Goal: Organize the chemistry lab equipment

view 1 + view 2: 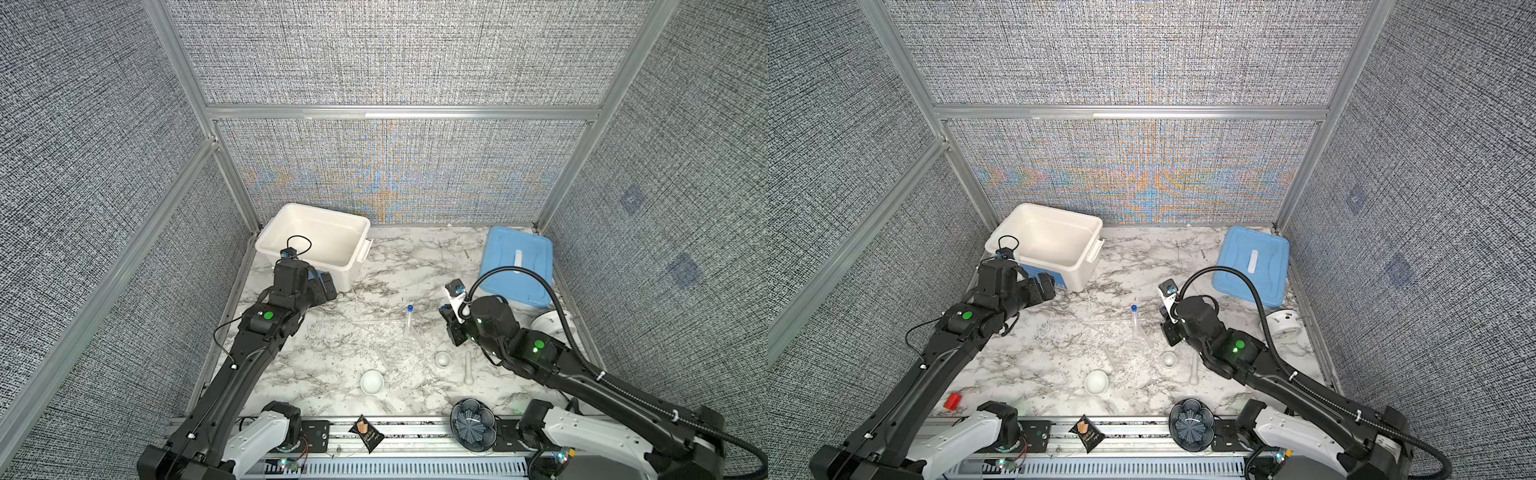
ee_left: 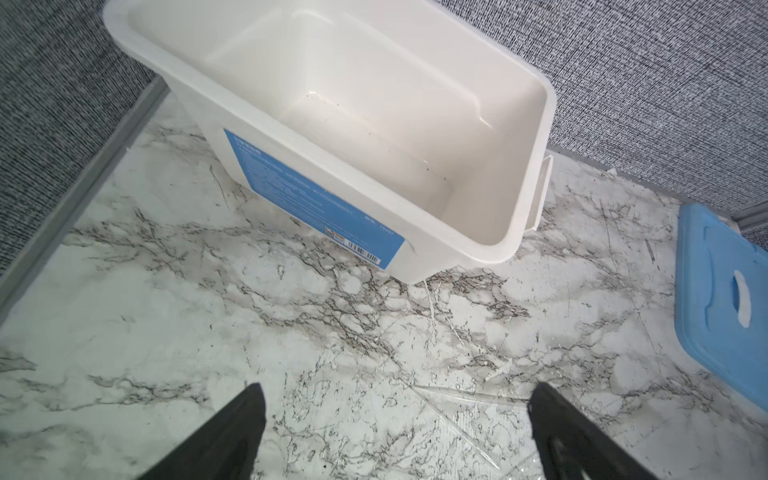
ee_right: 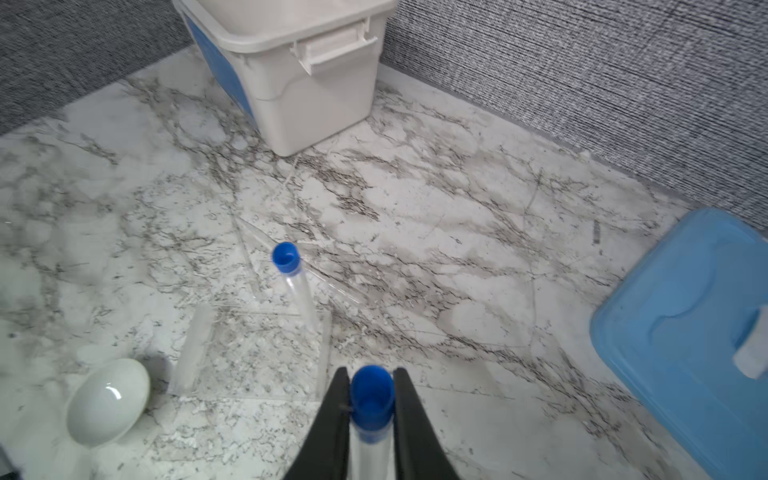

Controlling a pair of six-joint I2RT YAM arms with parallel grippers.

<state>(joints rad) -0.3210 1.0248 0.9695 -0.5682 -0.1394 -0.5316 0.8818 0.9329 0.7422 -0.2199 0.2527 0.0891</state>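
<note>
In the right wrist view my right gripper is shut on a slim clear tube with a blue cap, held above the table beside the clear plastic rack. A second blue-capped tube stands upright in that rack, also seen in both top views. Two small white dishes and a white pestle lie near the front. My left gripper hangs open and empty over bare marble by the white bin, in a top view.
The open white bin stands at the back left and its blue lid lies flat at the back right. A white round clock-like object sits behind the right arm. A dark patterned bowl and a black snack packet rest on the front rail.
</note>
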